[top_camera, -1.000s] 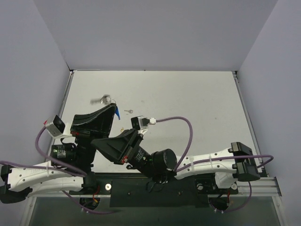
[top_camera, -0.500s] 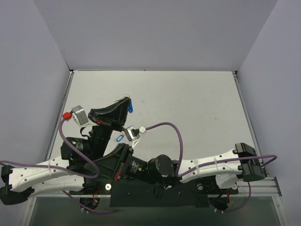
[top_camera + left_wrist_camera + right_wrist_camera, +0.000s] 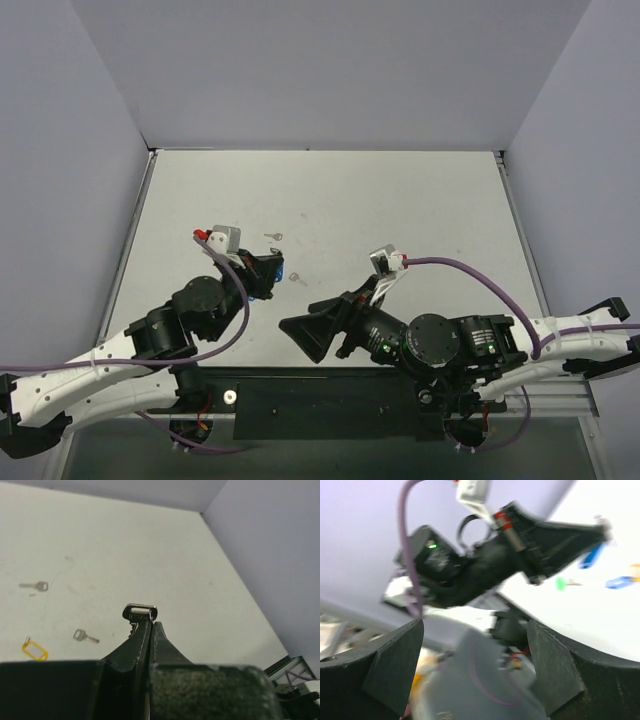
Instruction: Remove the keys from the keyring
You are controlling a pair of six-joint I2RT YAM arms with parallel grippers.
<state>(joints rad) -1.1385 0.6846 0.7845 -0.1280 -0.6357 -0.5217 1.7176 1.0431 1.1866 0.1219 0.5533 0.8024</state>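
Left claw (image 3: 151, 625) pinched on key (image 3: 140, 612) — right claw (image 3: 475, 665) wide open, empty.

1. no text, label, brand, number or sign can be read in any view.

One tiny silvery metal key (image 3: 34, 585) lies flat, a second loose key (image 3: 85, 637) apart from it near a small yellow oblong plastic tag (image 3: 34, 650). A third silvery key (image 3: 140, 612) stands pinched by the left gripper (image 3: 150, 624).
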